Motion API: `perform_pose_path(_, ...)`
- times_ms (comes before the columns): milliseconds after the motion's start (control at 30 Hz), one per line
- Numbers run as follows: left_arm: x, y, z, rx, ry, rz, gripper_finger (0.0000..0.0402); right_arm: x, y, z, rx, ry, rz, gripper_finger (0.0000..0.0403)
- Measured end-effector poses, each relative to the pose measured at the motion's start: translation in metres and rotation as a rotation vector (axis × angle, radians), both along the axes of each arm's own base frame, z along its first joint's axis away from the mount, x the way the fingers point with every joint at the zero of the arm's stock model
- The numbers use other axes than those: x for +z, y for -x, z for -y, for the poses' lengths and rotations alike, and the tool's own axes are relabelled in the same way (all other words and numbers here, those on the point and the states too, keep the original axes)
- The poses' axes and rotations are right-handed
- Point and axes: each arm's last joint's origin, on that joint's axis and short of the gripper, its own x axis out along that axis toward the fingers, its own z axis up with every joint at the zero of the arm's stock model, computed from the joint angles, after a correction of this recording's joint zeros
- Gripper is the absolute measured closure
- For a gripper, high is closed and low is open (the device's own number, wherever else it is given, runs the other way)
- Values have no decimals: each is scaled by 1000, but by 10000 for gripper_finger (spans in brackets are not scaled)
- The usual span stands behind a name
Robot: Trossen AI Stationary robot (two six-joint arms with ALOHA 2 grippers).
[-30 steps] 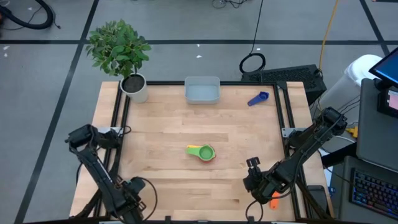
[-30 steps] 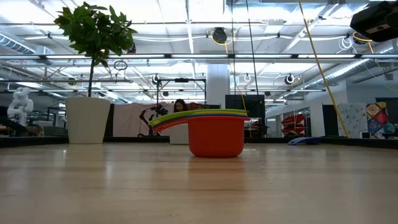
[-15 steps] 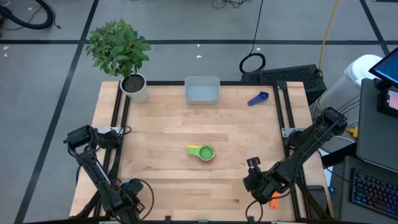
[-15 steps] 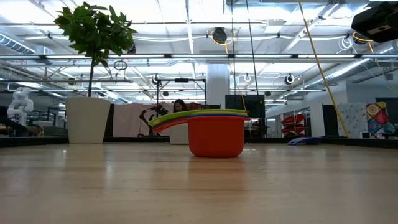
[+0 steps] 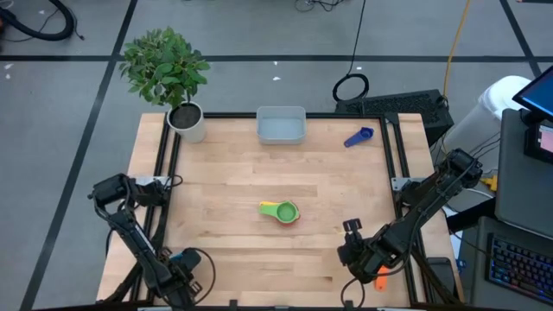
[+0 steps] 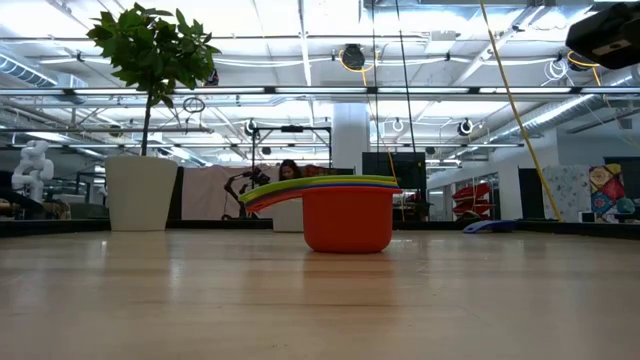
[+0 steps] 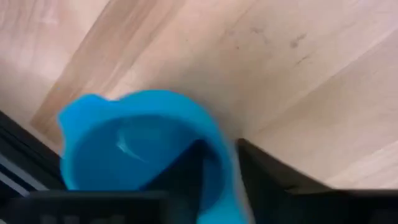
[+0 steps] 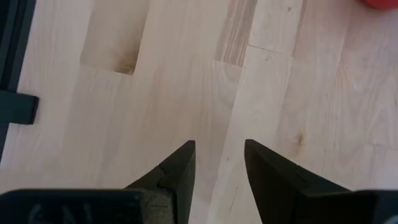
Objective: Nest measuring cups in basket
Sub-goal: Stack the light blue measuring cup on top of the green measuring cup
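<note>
A light blue measuring cup (image 7: pixel 130 149) stands mouth up at the table's near left corner, with my left gripper (image 7: pixel 221 152) shut on it; in the high view the gripper (image 5: pixel 179 259) points down there. A nested stack of cups (image 5: pixel 281 212), green on top and red lowest (image 6: pixel 346 218), rests on the table's middle. A dark blue cup (image 5: pixel 359 136) lies at the far right. The pale basket (image 5: pixel 281 126) stands at the far edge. My right gripper (image 8: pixel 221 146) hovers open over bare wood near the right corner (image 5: pixel 350 229). My left gripper has the light blue cup's side wall (image 7: pixel 227 165) between its two fingers, one finger (image 7: pixel 186 171) inside the bowl and the other outside. The fingers come from above, pointing down. Whether the cup's base is on the wood or lifted does not show.
A white plant pot (image 5: pixel 187 121) stands at the far left corner. An orange thing (image 5: pixel 380 276) lies partly hidden under my right arm. Black rails (image 5: pixel 160 194) run along the table's left and right sides. Bare wood lies between the stack and the basket.
My left gripper has sunk toward the table at the near left corner, drifting a little toward the left edge. A patch of light blue now shows beside it in the high view. The cups and my right arm have kept still.
</note>
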Motion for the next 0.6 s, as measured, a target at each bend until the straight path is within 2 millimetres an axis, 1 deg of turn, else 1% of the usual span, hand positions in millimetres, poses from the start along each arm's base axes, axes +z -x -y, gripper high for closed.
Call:
perform_pose_path(67,0,-1,-1,-21,0,-5,370,0,-1,1,-3,-3,4,271)
perform_pose_path(100,0,-1,-2,-28,-2,-6,382,0,-2,1,-3,-4,6,271)
perform_pose_path(267,0,-7,-5,-61,12,-11,387,1,-3,0,15,-5,16,271)
perform_pose_path(367,1,-15,-9,-113,21,0,387,1,-5,2,10,-6,21,271)
perform_pose_path(500,7,-35,-13,-210,-7,106,387,1,-9,7,-12,18,40,271)
perform_pose_path(600,14,-52,-19,-295,-29,171,387,1,-12,14,-67,81,64,271)
